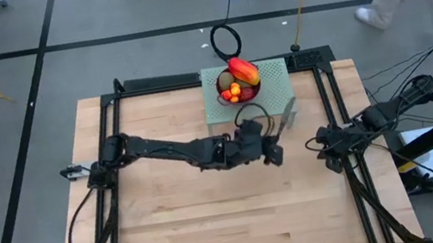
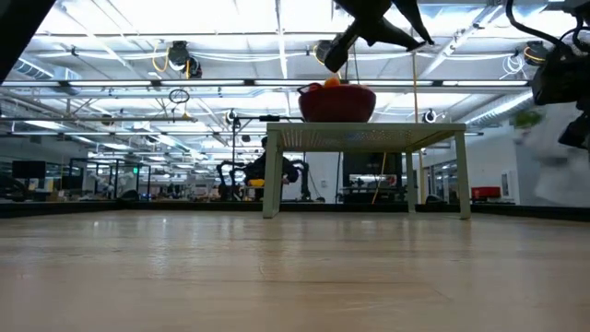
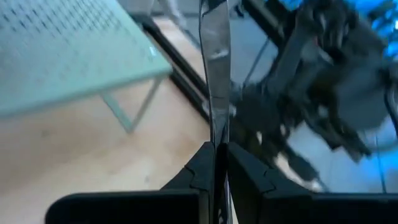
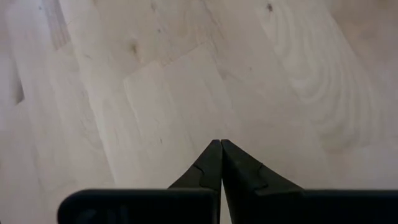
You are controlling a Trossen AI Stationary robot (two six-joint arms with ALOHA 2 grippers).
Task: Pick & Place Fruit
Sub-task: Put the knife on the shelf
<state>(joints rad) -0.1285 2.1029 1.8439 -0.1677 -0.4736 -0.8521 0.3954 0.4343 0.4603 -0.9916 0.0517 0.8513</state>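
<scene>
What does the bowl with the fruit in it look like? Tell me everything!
The bowl is dark red and round, standing upright on a pale green perforated stand at the far side of the wooden table. Fruit is heaped inside: a long red-yellow mango on top, small orange pieces and a brownish one beside them. In the low view the fruit barely peeks over its rim. No tool touches it.

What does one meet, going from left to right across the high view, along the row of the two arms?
Left arm's base → left end effector, shut on a knife below the green stand → right end effector, shut on nothing → right arm's base.
</scene>
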